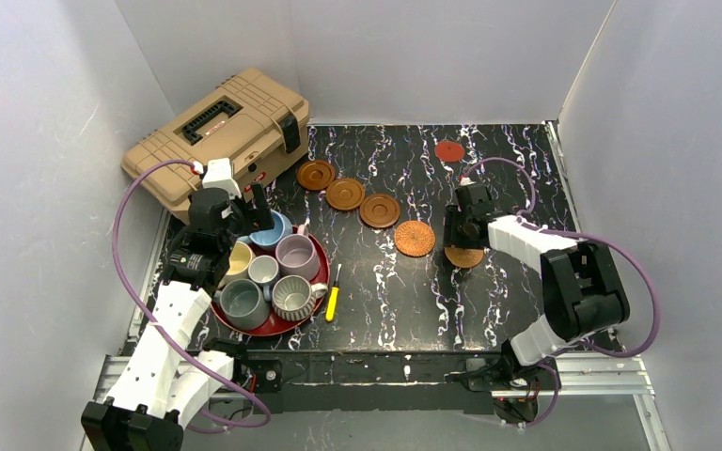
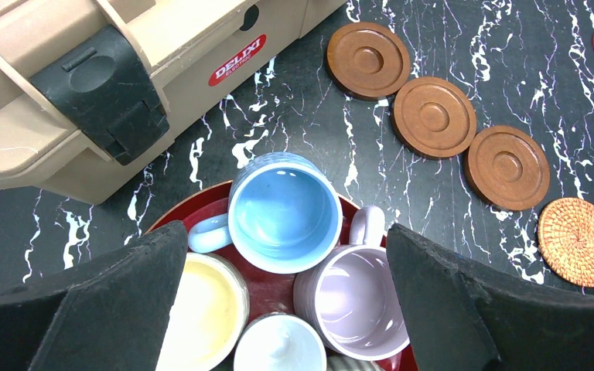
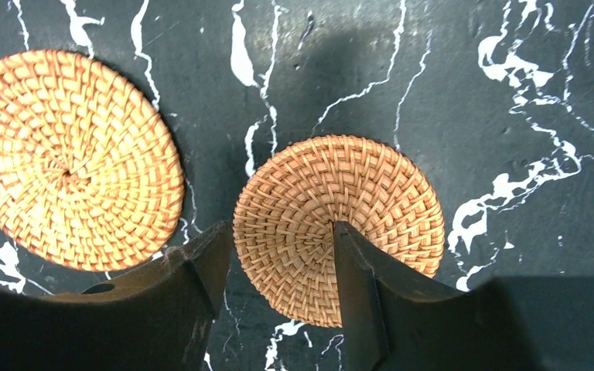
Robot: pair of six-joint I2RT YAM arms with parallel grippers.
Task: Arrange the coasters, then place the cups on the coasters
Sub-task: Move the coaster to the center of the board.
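Observation:
Six cups crowd a red tray (image 1: 273, 329): light blue (image 1: 271, 230), mauve (image 1: 297, 256), cream-yellow (image 1: 238, 258), small pale grey (image 1: 263, 271), grey-green (image 1: 243, 303) and ribbed (image 1: 293, 296). My left gripper (image 2: 286, 236) hangs open over the light blue cup (image 2: 282, 209) and the mauve cup (image 2: 360, 301). Three dark brown coasters (image 1: 345, 194) lie in a diagonal row, a woven coaster (image 1: 415, 239) continues it, and a red coaster (image 1: 448, 150) lies at the back. My right gripper (image 3: 280, 232) is part shut, astride the left half of a second woven coaster (image 3: 356, 185), which lies flat.
A tan toolbox (image 1: 216, 132) stands at the back left, close behind the tray. A yellow screwdriver (image 1: 333, 303) lies just right of the tray. White walls enclose the black marbled table (image 1: 489, 310) on three sides.

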